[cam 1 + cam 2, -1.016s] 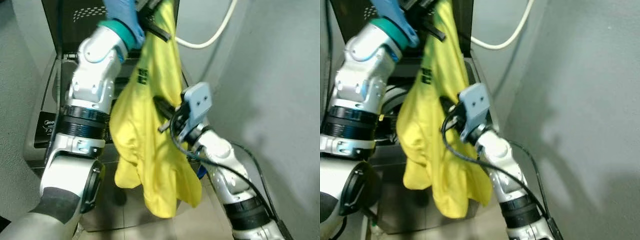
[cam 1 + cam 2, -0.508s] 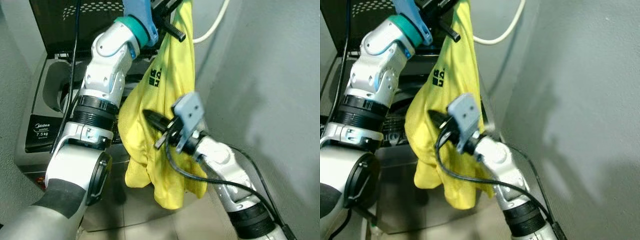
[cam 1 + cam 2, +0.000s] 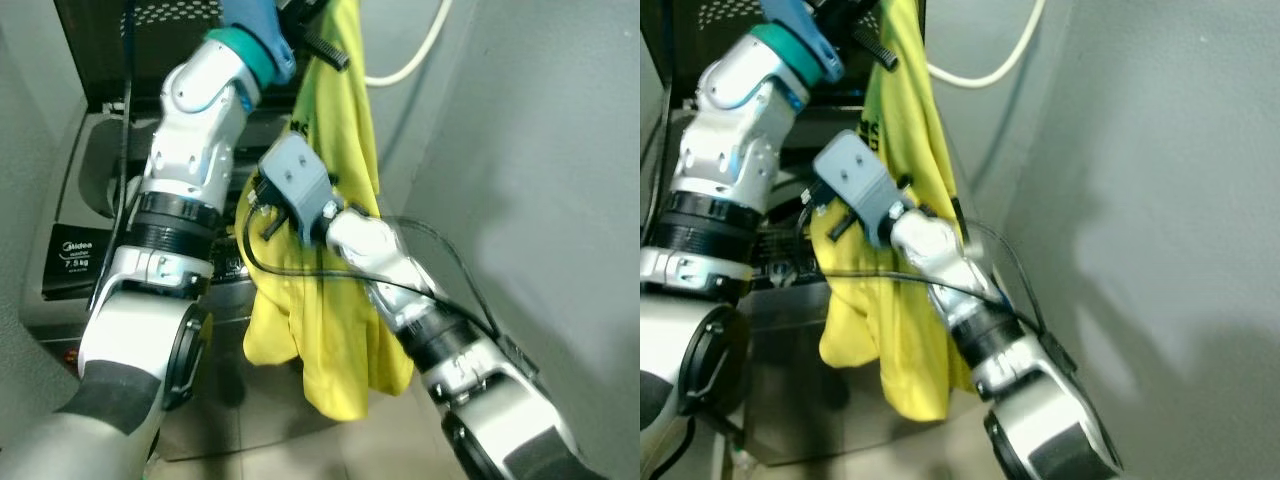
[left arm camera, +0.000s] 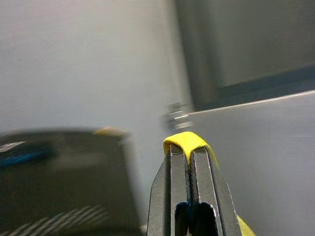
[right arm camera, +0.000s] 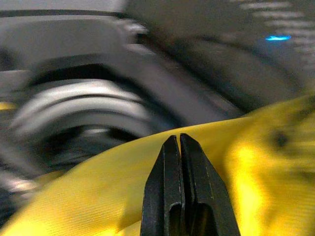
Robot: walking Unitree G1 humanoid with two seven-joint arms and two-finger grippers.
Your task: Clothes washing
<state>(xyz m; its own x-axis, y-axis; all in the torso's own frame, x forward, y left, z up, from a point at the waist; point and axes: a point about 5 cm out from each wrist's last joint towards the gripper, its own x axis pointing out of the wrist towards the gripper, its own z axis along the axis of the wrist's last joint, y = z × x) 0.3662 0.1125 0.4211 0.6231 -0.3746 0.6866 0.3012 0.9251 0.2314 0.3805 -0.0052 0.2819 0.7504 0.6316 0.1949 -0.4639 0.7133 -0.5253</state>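
Left pincer (image 4: 189,162) clamping a fold of the yellow shirt (image 3: 335,300) between closed fingers, holding it high in front of the washing machine's raised lid (image 3: 150,40). Right pincer (image 5: 179,147) pressed together with nothing visibly between its fingers, pushing against the middle of the hanging cloth, its wrist camera block sitting just before the shirt's dark print.

Shirt dangling full length from the left pincer, its lower part hanging past the machine's front (image 3: 70,260) toward the floor, well outside the tub.

Loading step appearing to be in hand: garment lifted, not yet in the drum. Next move likely calling for swinging the cloth over the opening, gathering the trailing hem with the right pincer, then lowering and releasing.

Tub opening mostly hidden behind the left arm and the shirt; right pincer's fingertips covered by the arm in the head views; right wrist view blurring badly; white hose (image 3: 415,60) running off the top edge.
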